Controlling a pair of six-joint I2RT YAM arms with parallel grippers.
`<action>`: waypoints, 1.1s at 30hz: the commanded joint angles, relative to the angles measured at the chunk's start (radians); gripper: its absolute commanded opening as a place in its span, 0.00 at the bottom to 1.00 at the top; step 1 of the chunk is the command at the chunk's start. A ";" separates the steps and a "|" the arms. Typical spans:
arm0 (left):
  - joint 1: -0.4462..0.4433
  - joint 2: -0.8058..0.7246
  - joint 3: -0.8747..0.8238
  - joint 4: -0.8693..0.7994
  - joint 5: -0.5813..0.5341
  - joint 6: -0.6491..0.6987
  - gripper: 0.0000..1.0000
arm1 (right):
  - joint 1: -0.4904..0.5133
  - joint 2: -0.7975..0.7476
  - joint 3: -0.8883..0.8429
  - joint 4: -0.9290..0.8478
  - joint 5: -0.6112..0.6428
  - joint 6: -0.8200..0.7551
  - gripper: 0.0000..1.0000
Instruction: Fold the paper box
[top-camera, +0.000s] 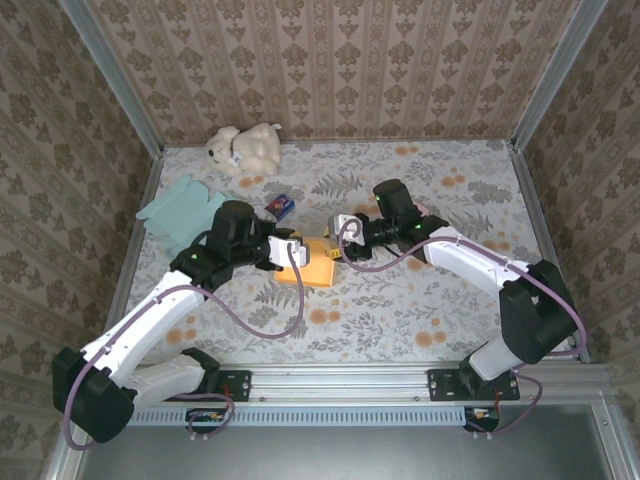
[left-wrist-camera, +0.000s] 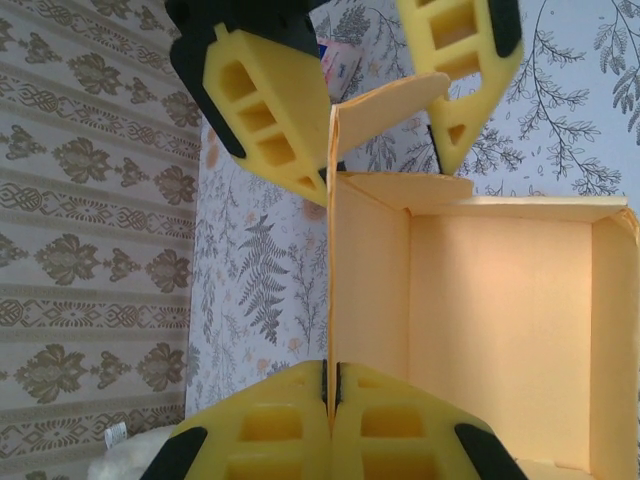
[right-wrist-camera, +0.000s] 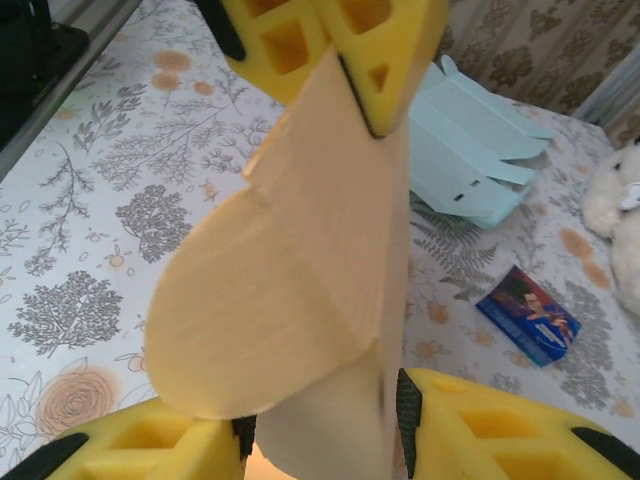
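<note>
I have my left gripper (left-wrist-camera: 331, 390) pinched tight on a side wall of the paper box (top-camera: 314, 268), mid-table between both arms. My right gripper (right-wrist-camera: 320, 425) stands half-spread, straddling the upright flap (right-wrist-camera: 255, 310).

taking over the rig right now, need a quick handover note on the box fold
Left gripper: shut on a side wall of the orange paper box.
Right gripper: jaws apart astride the box's end flap; whether it pinches is unclear.
Box: mid-table between the arms, walls standing, top open.
Done: body erected.
Left: the end flap sticks out and probably needs folding in.
A flat light-blue box lies at the far left.
</note>
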 joint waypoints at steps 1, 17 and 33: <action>-0.008 -0.021 -0.007 0.017 0.023 0.022 0.00 | 0.013 0.022 0.022 0.004 -0.041 -0.010 0.44; -0.035 -0.032 0.006 -0.017 0.055 0.037 0.00 | 0.014 0.018 0.015 0.001 -0.020 -0.049 0.21; -0.031 -0.100 -0.002 0.083 0.059 -0.052 0.26 | 0.001 -0.002 -0.079 0.135 0.043 -0.024 0.00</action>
